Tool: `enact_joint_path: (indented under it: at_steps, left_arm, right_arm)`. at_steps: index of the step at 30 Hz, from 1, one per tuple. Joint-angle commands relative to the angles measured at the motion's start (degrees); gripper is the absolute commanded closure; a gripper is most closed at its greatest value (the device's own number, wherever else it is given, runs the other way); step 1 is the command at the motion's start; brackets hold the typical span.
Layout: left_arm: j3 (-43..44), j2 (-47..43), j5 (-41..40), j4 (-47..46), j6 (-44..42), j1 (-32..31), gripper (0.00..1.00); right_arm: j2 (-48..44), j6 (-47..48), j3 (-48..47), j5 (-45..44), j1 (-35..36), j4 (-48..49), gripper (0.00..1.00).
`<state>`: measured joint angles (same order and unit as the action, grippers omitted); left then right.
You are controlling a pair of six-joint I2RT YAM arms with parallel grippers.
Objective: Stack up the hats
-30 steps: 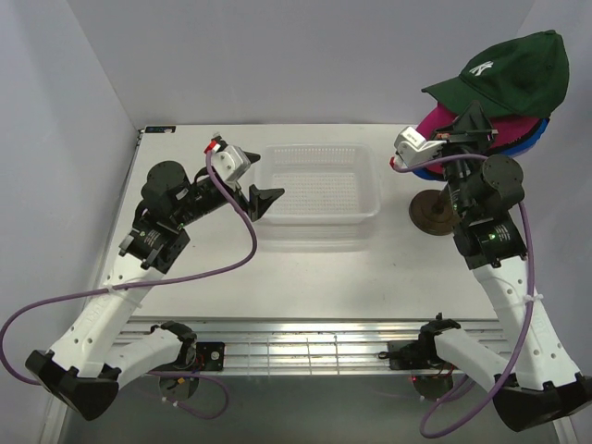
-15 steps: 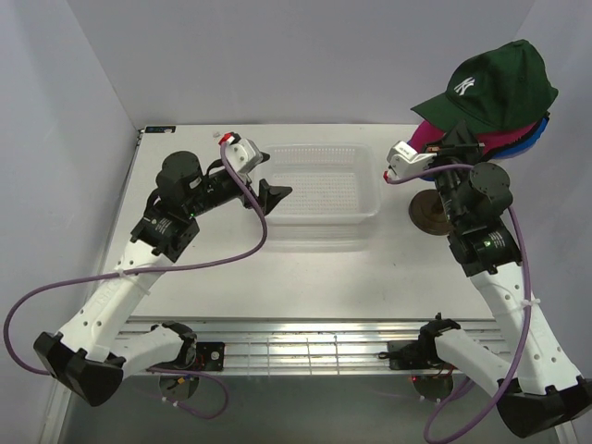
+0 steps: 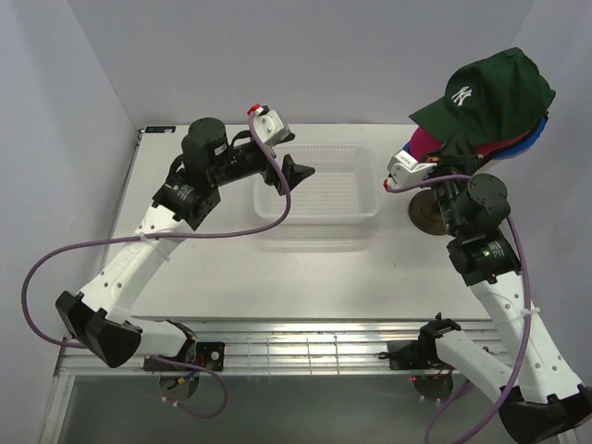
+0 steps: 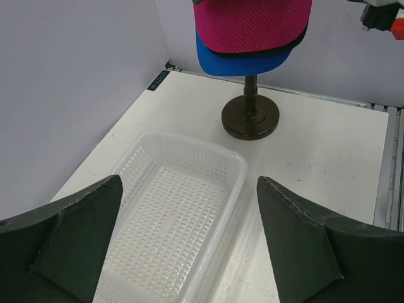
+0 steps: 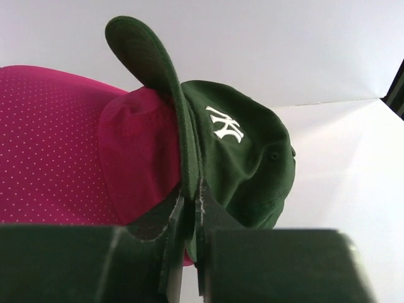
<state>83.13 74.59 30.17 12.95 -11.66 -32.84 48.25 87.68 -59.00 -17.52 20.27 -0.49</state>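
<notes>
We saw right pincer [image 5: 189, 192] clamped on green cap [image 5: 246, 158] brim over magenta cap [image 5: 63, 145], left pincer [image 4: 189, 183] wide above basket [image 4: 238, 180].

Left gripper [image 3: 299, 173] swung toward 1 o'clock, from the 9 o'clock rim of mesh basket [image 3: 366, 209] to above basket's left part. Left elbow followed toward 1 o'clock, nearer back wall.

Right gripper [image 5: 189, 203] carried brim of dark green NY cap [image 3: 497, 86] toward 7 o'clock. Cap slid same way. NY logo came lower and further left in top view. Brim tipped down over magenta cap [image 3: 423, 141], and less magenta showed.
</notes>
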Motion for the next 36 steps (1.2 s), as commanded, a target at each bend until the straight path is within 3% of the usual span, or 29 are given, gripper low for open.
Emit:
enact_joint_path:
  at_steps: [1, 3, 6, 12, 16, 24, 29, 32, 33, 34, 36]
  left_arm:
    - [4.83, 1.95, 1.82, 2.25, -0.99, -0.56, 0.02]
    - [6.51, 3.19, 1.99, 2.95, -1.0, -0.65, 0.02]
    - [9.41, 4.86, 2.26, 4.8, -0.73, -0.65, 0.02]
    - [11.17, 5.83, 2.43, 5.24, -1.08, -0.73, 0.02]
    - [11.17, 5.57, 2.35, 6.56, -1.87, -0.74, 0.02]
    - [10.56, 4.6, 1.73, 7.09, -2.23, -0.73, 0.02]
    - [10.04, 3.03, 1.29, 8.4, -2.05, -0.73, 0.02]
    - [8.45, -0.3, -0.11, 9.37, -2.22, -0.73, 0.02]
    - [7.41, -1.28, -0.55, 9.81, -2.4, -0.73, 0.02]
    - [7.05, -2.07, -0.99, 10.25, -2.75, -0.73, 0.02]
    - [6.34, -3.57, -2.13, 11.57, -3.37, -0.73, 0.02]
  right_arm:
    - [-1.14, -4.36, 2.31, -1.2, 0.29, -4.17, 0.83]
    - [-1.49, -4.45, 2.93, -1.03, 0.29, -4.17, 0.7]
    - [-2.02, -5.93, 3.02, -0.76, 0.29, -4.86, 0.62]
    - [-3.25, -8.04, 2.85, 0.2, 0.29, -6.18, 0.26]
    - [-3.77, -12.61, -0.58, 4.49, 0.82, -10.57, 0.12]
    - [-6.68, -26.49, -8.03, 16.89, 1.88, -21.47, 0.1]
    - [-3.18, -40.99, -17.01, 34.99, 1.88, -27.1, 0.14]
    - [0.6, -51.5, -21.14, 35.29, 1.88, -24.57, 0.3]
    - [1.84, -54.69, -22.28, 32.92, 1.88, -20.73, 0.38]
    - [3.33, -57.5, -25.08, 26.11, 1.88, -19.12, 0.6]
    - [8.77, -62.88, -28.61, 12.51, 1.88, -16.48, 0.83]
